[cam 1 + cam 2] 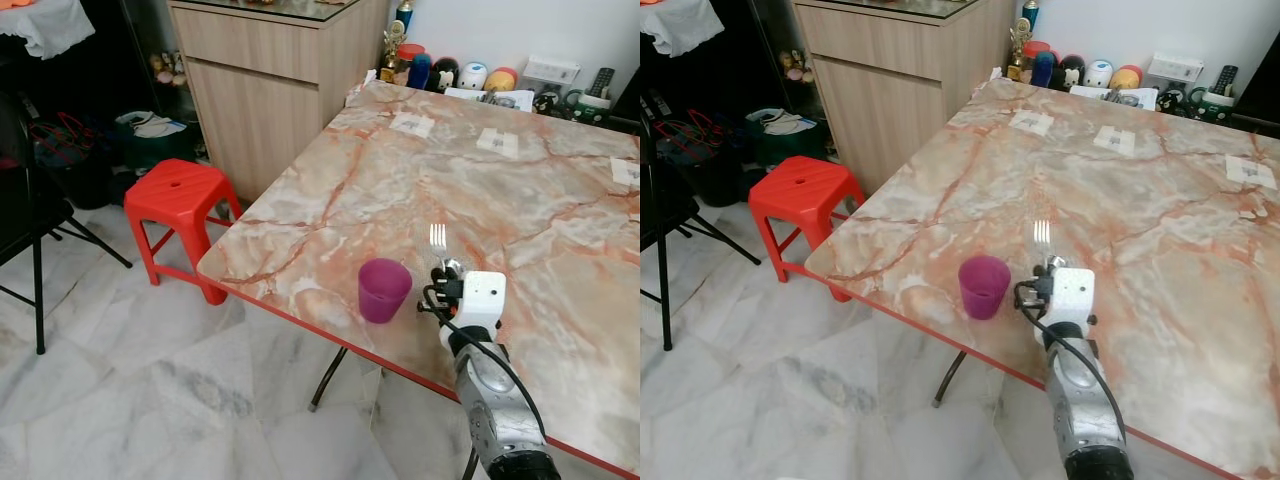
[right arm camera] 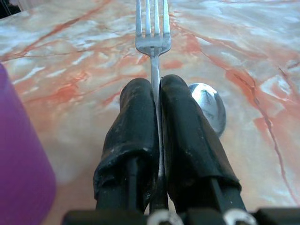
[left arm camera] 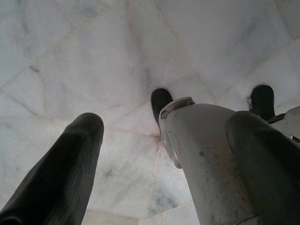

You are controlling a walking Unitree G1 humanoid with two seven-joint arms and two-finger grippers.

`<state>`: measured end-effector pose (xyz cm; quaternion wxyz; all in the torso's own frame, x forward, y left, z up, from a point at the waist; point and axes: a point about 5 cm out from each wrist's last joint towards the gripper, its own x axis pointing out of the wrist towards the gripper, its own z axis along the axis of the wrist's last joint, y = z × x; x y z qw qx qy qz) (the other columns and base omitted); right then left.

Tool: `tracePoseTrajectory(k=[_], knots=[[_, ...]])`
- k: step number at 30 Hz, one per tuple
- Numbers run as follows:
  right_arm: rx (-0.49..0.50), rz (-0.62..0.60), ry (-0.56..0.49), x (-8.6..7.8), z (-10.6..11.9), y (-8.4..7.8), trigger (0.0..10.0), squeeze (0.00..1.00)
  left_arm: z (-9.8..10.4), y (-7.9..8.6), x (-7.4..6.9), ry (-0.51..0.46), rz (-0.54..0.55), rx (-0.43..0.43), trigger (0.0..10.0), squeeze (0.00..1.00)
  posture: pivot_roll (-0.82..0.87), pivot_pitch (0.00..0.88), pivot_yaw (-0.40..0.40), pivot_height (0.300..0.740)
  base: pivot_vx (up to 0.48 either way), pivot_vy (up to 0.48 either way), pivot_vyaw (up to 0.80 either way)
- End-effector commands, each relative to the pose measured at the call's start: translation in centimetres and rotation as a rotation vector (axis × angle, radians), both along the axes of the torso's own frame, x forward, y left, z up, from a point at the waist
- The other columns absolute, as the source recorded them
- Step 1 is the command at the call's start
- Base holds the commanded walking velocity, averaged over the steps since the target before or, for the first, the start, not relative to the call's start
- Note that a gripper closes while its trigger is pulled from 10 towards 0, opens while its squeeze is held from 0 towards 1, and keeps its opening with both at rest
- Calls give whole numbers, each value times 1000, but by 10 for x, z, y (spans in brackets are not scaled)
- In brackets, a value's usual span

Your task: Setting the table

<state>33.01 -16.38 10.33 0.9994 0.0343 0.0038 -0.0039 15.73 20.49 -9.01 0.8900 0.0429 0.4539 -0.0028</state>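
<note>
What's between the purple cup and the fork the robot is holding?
Nothing but bare marble table. In the left eye view the purple cup stands just left of the fork clamped in the right gripper.

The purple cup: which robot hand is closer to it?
Right. The right gripper sits just beside the purple cup on the table, shut on a fork. The left gripper hangs over the floor.

Two black fingers (image 2: 140, 126) of the right gripper (image 2: 157, 93) pressed together on a silver metal fork (image 2: 152, 35), tines pointing away. Beside them, a shiny metal spoon bowl (image 2: 207, 105) above orange-veined marble tabletop (image 2: 70, 61). At the edge, a purple plastic cup (image 2: 21, 164).
</note>
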Motion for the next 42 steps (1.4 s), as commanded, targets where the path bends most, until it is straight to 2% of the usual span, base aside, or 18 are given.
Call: tracePoseTrajectory(k=[1, 4, 6, 10, 13, 14, 19, 28, 33, 42], knots=[[8, -21, -34, -2, 5, -3, 10000, 0, -4, 1, -9, 37, -8, 6, 10000, 0, -1, 111, -10, 740, 0, 0, 0], [1, -57, -65, -2, 10, -7, 10000, 0, -4, 1, -10, 37, -8, 6, 10000, 0, -6, 109, -12, 740, 0, 0, 0], [-13, -134, -113, -9, 16, -19, 10000, 0, -4, 0, -10, 37, -8, 7, 10000, 0, -11, 101, -14, 740, 0, 0, 0], [-15, -181, -148, -18, 19, -26, 10000, 0, -4, 0, -10, 37, -10, 7, 10000, 0, -15, 97, -14, 740, 0, 0, 0], [-22, -191, -152, -23, 18, -28, 10000, 0, -4, 0, -10, 37, -14, 11, 10000, 0, -17, 94, -14, 740, 0, 0, 0], [-33, -203, -144, -32, 14, -30, 10000, 0, -4, 0, -10, 36, -20, 19, 10000, 0, -22, 80, -15, 740, 0, 0, 0], [-66, -177, -132, -45, 8, -28, 10000, 0, -4, 0, -10, 33, -27, 36, 10000, 0, -30, 67, -13, 740, 0, 0, 0], [-118, -132, -161, -47, 17, -24, 10000, 0, -5, 0, -12, 35, -3, 54, 10000, 0, -31, 50, -18, 740, 0, 0, 0], [-111, -131, -167, -46, 19, -23, 10000, 0, -5, -1, -12, 36, -3, 53, 10000, 0, -32, 42, -22, 740, 0, 0, 0], [-90, -117, -164, -46, 19, -13, 10000, 0, -5, -2, -12, 31, -13, 51, 10000, 0, -37, 36, -22, 740, 0, -97, -699]])
